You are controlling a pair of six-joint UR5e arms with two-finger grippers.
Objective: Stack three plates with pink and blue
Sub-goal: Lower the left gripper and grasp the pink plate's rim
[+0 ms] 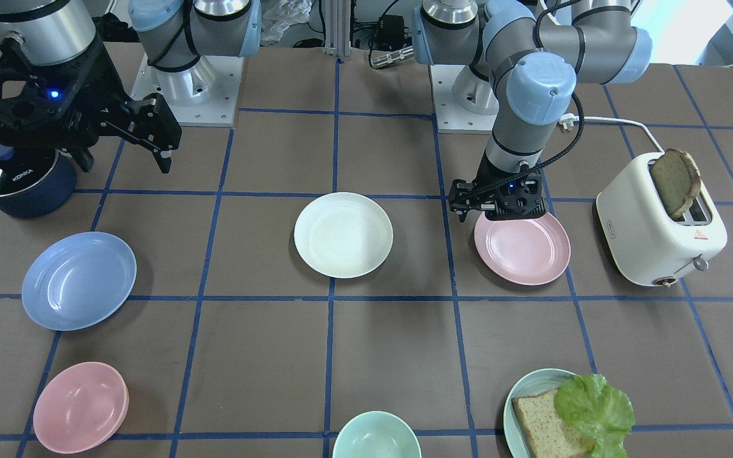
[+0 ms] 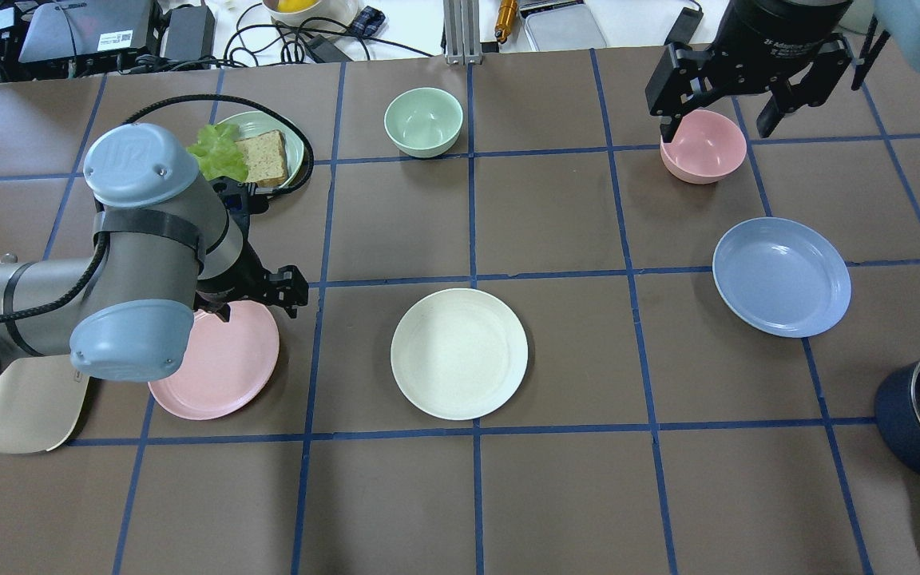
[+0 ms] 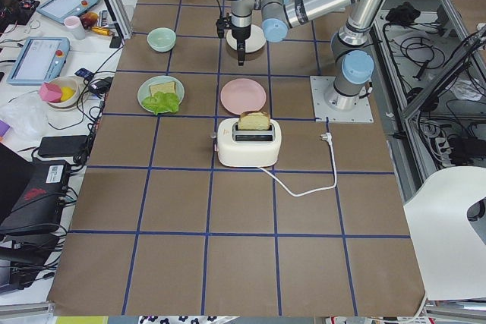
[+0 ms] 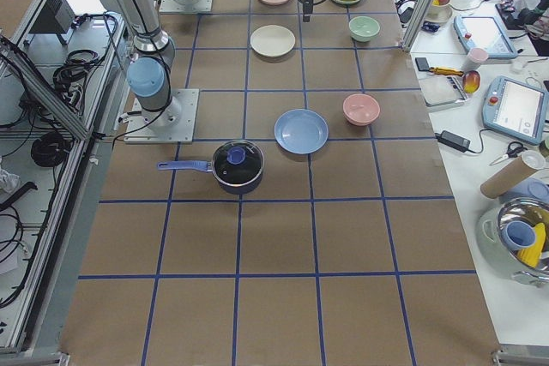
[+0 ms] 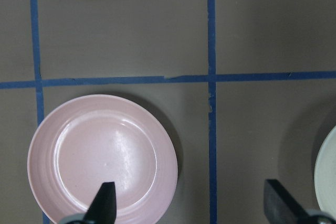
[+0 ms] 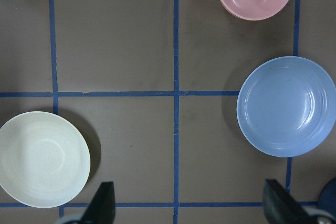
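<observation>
Left arm (image 1: 519, 121) and right arm (image 1: 42, 28): grey-silver metal tubes, light-blue plastic joint caps (image 1: 540, 79) ringed with small screws. Thick black cable (image 2: 212, 98) loops along left arm. Left gripper (image 5: 191, 205), right gripper (image 2: 719, 126): black, angular, one blue indicator light (image 1: 53, 94) each. Square silver base plates (image 1: 223, 105), bolted. White lettering on right wrist, unreadable.

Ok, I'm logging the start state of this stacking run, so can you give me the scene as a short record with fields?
pink plate: flat on the table, below the left gripper
cream plate: flat, mid-table, nothing on it
blue plate: flat, right arm's side, nothing on it
stack: none yet; the three lie apart
left gripper: open, low, partly above the pink plate
right gripper: open, high, holding nothing
also there: pink bowl, toaster
</observation>
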